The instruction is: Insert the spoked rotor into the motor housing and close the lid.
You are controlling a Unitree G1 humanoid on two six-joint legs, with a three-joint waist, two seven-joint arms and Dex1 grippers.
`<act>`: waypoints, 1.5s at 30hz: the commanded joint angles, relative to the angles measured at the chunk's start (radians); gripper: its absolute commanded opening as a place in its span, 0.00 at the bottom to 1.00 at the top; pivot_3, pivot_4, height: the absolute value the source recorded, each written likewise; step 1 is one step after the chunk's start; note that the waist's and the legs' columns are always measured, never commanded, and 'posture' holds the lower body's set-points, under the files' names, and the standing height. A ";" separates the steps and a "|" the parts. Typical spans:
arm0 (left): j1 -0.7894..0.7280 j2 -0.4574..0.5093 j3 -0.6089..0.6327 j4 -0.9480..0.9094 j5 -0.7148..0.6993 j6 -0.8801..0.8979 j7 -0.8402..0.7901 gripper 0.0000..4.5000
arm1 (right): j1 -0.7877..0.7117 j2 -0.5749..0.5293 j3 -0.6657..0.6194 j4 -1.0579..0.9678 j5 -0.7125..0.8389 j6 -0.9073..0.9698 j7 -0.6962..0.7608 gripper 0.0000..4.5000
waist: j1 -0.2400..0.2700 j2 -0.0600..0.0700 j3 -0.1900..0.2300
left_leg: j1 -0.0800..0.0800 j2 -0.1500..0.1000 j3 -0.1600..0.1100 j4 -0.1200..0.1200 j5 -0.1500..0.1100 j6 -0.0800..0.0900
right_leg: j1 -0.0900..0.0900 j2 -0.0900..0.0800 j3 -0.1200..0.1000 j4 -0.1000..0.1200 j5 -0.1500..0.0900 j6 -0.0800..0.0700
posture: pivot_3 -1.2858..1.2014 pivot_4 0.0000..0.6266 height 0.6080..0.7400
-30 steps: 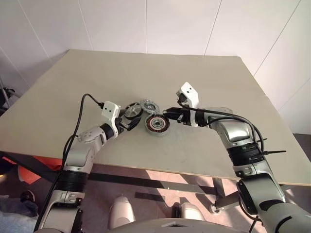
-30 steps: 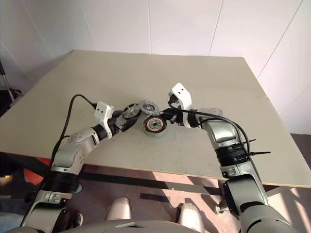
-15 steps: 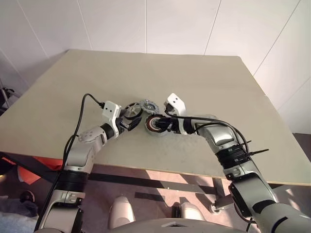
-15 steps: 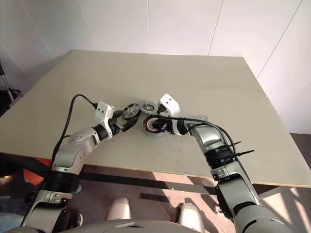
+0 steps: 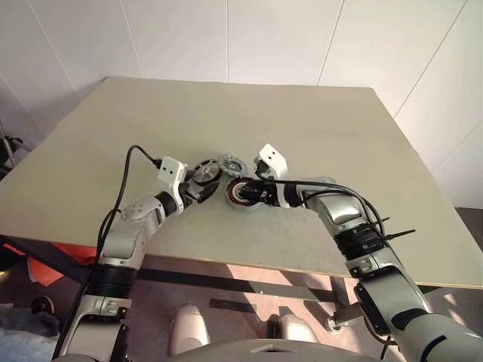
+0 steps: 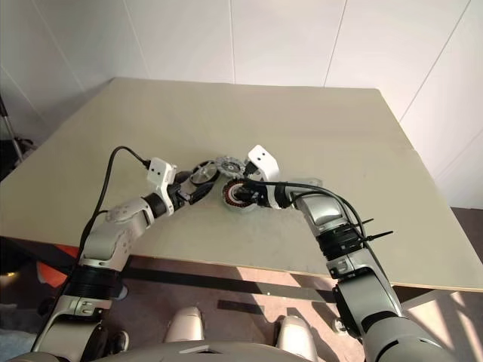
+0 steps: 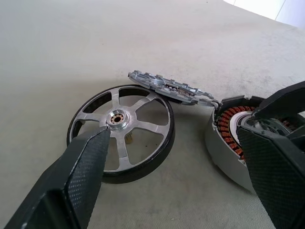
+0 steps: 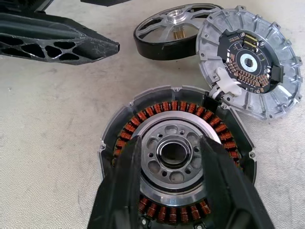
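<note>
Fingers of both grippers stand apart: right [image 8: 171,152] over the motor housing [image 8: 124,129], left [image 7: 176,157] beside the spoked rotor [image 7: 121,131].

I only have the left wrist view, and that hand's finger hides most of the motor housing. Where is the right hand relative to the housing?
Observer: The right hand is over the motor housing. Its two fingers are apart, one on each side of the centre bore.
Operator: Is anything seated in the housing?
Observer: No. The full ring of copper windings is exposed and the pale centre is bare.
Operator: Which face of the lid is up?
Observer: The lid has its dark circuit-board centre facing up.
</note>
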 commanded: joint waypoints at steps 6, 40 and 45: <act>-0.028 0.008 0.011 -0.018 0.003 -0.005 -0.006 1.00 | -0.025 0.002 -0.029 -0.096 0.026 0.020 -0.006 0.44 | 0.000 0.000 0.000 | 0.000 0.000 0.000 0.000 0.000 0.000 | 0.000 0.000 0.000 0.000 0.000 0.000 | 0.52 0.00 1.00; -0.040 0.005 0.038 0.015 0.000 -0.002 0.034 1.00 | -0.044 0.023 -0.058 -0.103 0.058 0.057 -0.034 0.00 | 0.000 0.000 -0.001 | 0.003 0.000 0.000 -0.003 0.000 -0.001 | 0.002 0.001 0.000 -0.002 0.000 0.000 | 0.52 0.00 1.00; -0.039 0.007 0.036 0.013 -0.001 0.001 0.032 1.00 | -0.001 0.019 -0.039 -0.129 0.056 0.081 -0.036 0.00 | 0.000 0.000 -0.001 | 0.002 0.000 0.000 -0.005 0.000 -0.001 | 0.002 0.001 -0.001 -0.005 0.000 0.000 | 0.52 0.00 1.00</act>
